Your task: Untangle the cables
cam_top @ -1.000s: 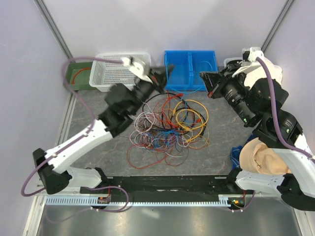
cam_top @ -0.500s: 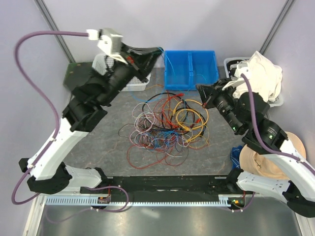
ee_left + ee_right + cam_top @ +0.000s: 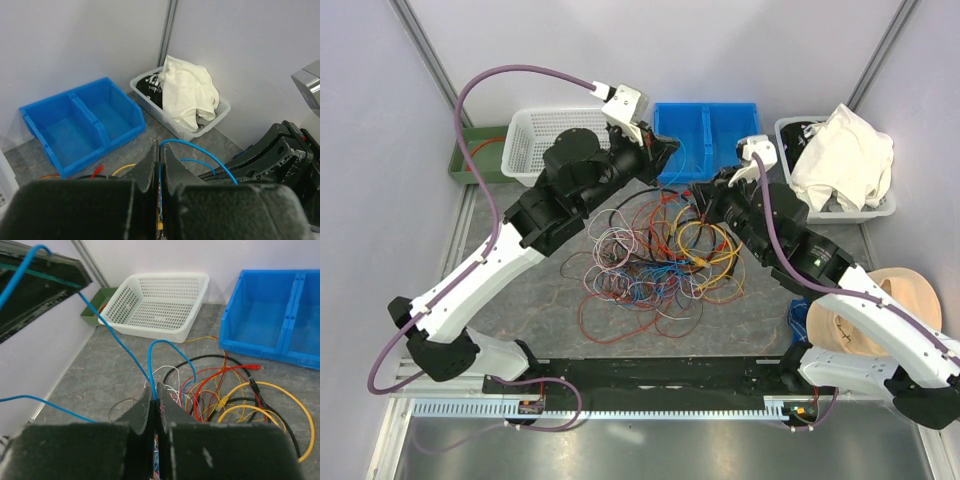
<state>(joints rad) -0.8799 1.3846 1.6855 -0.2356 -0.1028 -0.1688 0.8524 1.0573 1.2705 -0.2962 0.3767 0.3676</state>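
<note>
Left hand and right hand, each with fingers pressed together on one blue cable, which runs between them above the table. The other cables lie tangled mid-table, just in front of the blue two-compartment bin.

both arms reach inward and meet near the far middle. the left arm climbs from its base at the near left and stretches far and to the right, elbow raised, ending in the left claw. the right arm leans from the near right toward the far left, and its right claw sits near the left one, not touching it. both claws have their fingers pressed together (each pinching a thin blue cable).
</note>
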